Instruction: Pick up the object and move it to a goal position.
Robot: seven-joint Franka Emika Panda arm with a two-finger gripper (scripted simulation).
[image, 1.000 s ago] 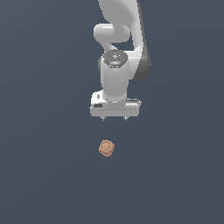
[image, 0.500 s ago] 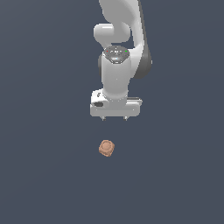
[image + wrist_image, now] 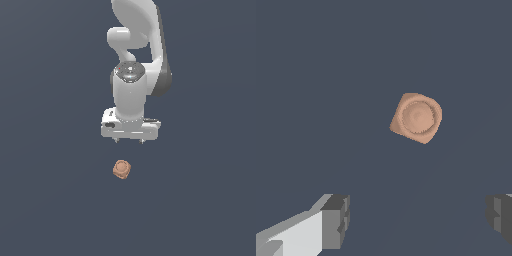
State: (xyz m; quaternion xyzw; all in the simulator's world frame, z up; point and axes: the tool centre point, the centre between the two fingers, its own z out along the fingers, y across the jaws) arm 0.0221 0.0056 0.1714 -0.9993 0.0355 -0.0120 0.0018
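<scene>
In the exterior view the gripper [image 3: 129, 141] hangs above the dark surface with its two short fingertips pointing down, and the object [image 3: 122, 170], a small terracotta lump, lies on that surface just beyond it toward the view's lower edge, apart from the fingers; no tabletop edge or corner shows, so its place can only be given relative to the arm. In the wrist view the object [image 3: 416, 118] rests with its raised round face turned up to the camera, and the two grey fingers [image 3: 336, 221] stand wide apart, holding nothing, with the lump ahead of the gap rather than between them. The risk, as a judgement, is that a straight descent from here lands short of the lump, or that one finger clips its rounded corner and rolls it aside. Against the earlier exterior frames, the arm has barely shifted and the object lies where it did.
</scene>
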